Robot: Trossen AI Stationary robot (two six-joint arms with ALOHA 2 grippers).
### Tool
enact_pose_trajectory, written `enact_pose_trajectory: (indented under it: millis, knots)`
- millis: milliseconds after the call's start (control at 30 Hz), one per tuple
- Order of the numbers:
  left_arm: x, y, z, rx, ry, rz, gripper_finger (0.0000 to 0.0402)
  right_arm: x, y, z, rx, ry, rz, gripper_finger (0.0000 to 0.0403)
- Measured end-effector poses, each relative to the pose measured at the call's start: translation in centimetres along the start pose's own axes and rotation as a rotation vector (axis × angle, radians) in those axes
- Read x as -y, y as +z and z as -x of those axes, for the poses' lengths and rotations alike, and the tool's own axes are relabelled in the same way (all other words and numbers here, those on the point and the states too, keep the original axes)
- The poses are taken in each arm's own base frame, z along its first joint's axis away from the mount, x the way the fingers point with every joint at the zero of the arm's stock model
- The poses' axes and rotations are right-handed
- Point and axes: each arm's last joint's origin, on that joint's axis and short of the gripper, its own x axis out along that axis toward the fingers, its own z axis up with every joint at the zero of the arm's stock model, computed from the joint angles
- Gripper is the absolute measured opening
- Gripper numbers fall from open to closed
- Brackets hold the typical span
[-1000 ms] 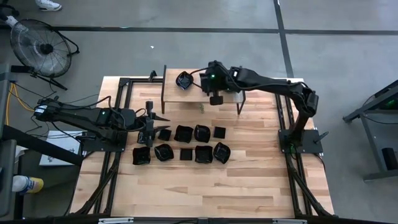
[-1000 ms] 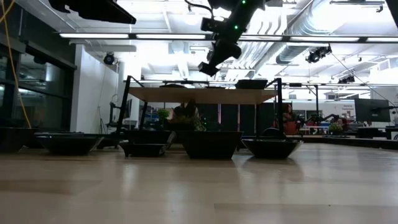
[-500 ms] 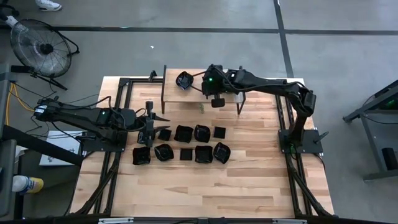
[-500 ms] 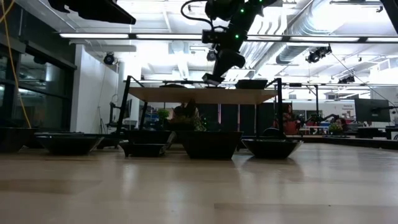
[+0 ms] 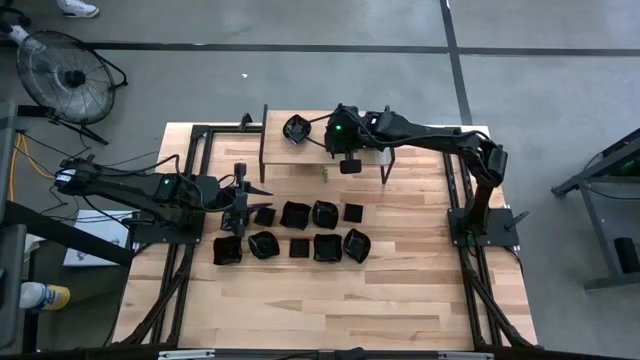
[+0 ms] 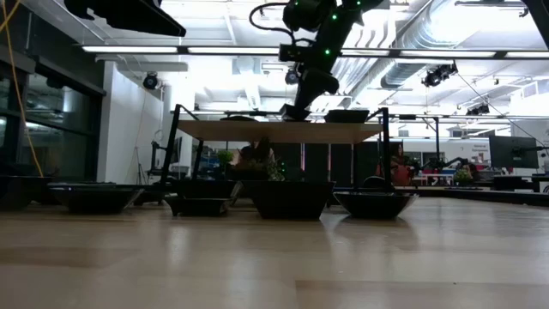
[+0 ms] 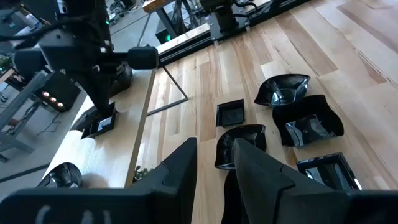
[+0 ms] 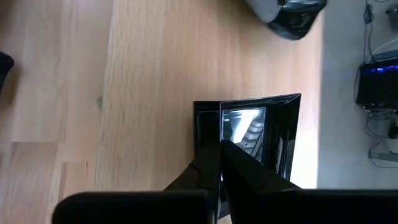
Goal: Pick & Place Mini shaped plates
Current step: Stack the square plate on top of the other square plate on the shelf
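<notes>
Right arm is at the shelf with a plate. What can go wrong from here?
1. The right end effector pinches one rim of the square plate. A finger catching on that rim during retreat could tip or drag the plate.
2. The plate lies close to the shelf edge, with floor beyond, so a small drag might send it off.
3. A rounded plate already sits on the shelf, and a sideways exit may clip it.

The left end effector waits by the table plates.
</notes>
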Motion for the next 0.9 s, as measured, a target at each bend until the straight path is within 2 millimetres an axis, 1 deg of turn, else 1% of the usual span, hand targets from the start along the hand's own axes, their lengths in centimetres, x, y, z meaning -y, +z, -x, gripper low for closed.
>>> enact_pose_trajectory:
  millis: [67, 200, 400, 900]
  knots:
    - [0.00, 0.00, 0.00, 0.000, 0.000, 0.000, 0.0103, -0.03, -0.12, -0.31, -0.013, 0.003, 0.009, 0.0006]
    - [0.00, 0.00, 0.01, 0.000, -0.001, 0.000, 0.0103, 0.07, -0.10, -0.32, -0.023, -0.025, 0.010, 0.0006]
    - [0.02, -0.07, 0.01, -0.006, -0.003, -0.003, 0.0103, 0.00, -0.16, -0.32, -0.026, -0.012, 0.015, 0.0009]
    - [0.02, -0.07, 0.01, -0.006, -0.003, -0.003, 0.0103, -0.05, -0.13, -0.32, -0.015, 0.003, 0.014, 0.0044]
